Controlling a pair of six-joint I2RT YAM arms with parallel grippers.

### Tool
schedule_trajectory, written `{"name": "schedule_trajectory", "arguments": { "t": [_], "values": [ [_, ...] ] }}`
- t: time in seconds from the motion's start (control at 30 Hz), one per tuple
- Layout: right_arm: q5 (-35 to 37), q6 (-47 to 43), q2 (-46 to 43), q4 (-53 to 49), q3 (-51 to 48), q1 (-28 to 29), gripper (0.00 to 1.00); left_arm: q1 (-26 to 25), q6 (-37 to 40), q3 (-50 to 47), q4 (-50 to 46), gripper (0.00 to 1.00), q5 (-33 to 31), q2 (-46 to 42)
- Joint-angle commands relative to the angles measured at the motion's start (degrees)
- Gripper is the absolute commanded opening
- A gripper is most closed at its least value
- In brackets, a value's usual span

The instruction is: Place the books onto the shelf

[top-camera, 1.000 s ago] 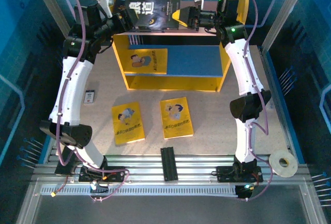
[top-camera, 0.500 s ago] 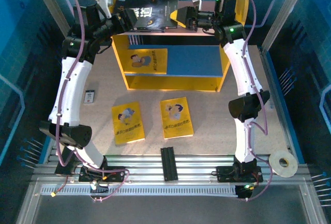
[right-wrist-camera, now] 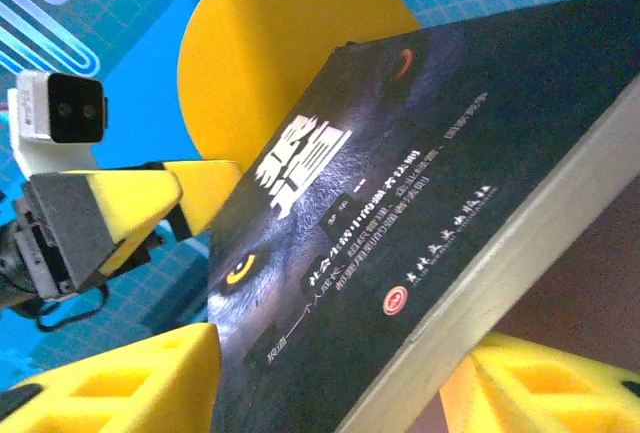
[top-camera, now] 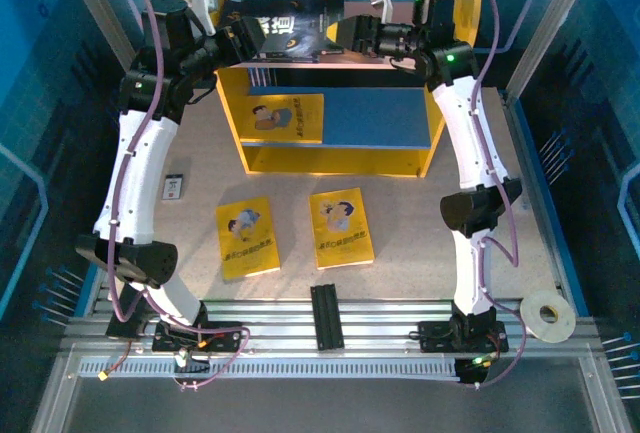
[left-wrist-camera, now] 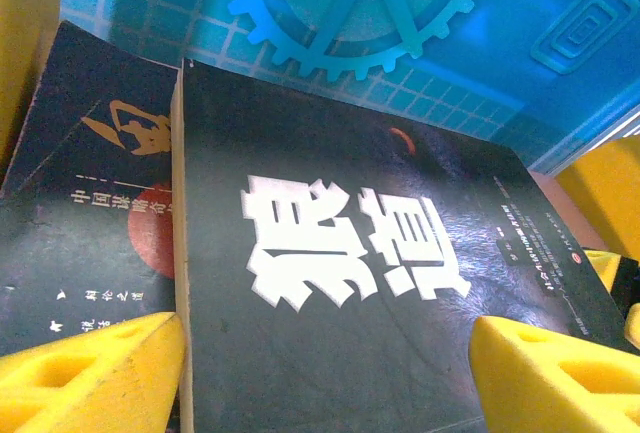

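A dark wolf-face book leans back on the pink top board of the shelf, against a second dark book. My left gripper is open at the book's left end, its yellow fingers in front of the cover. At the right end my right gripper is open, with one finger on each side of the book and room to spare. One yellow book lies on the blue lower board. Two more yellow books lie on the table.
A small white-and-black card lies at the table's left, by the left arm. At the near edge sit a black bar and a tape roll. Blue walls close in behind and beside the shelf.
My right gripper has opened and let go of the wolf-face book. The book has tipped from upright to leaning back on the top board. The left gripper has stayed open.
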Motion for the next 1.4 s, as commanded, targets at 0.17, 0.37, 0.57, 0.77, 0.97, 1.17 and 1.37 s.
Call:
{"name": "schedule_trajectory", "arguments": {
  "t": [0.17,0.37,0.57,0.77,0.97,1.17,1.37],
  "values": [
    [9.6,-9.7,-2.3,-11.9,1.1,0.8,0.66,1.1,0.9,1.0,-1.5,0.76,-0.8,-1.4],
    [10.0,-10.4,-2.1,-12.8,1.0,0.7,0.69,1.1,0.9,1.4,-1.8,0.76,-0.6,-1.7],
    [9.4,-10.2,-2.4,-12.5,0.8,0.7,0.68,1.1,0.5,1.4,-2.7,0.76,0.5,-2.4],
    [9.1,-10.1,-3.8,-11.2,-0.4,1.1,0.61,1.1,0.0,0.4,-3.2,0.76,1.4,-3.1],
    [8.8,-10.1,-5.3,-10.3,-1.6,1.6,0.59,1.1,-0.2,-1.1,-3.3,0.76,2.0,-4.3],
    [8.9,-10.0,-6.6,-9.9,-2.2,2.0,0.61,1.1,-1.1,-3.1,-3.4,0.76,2.7,-6.2],
    [9.4,-10.4,-8.5,-9.7,-3.8,2.1,0.62,0.8,-2.1,-5.1,-2.5,0.75,3.3,-7.5]
  ]
}}
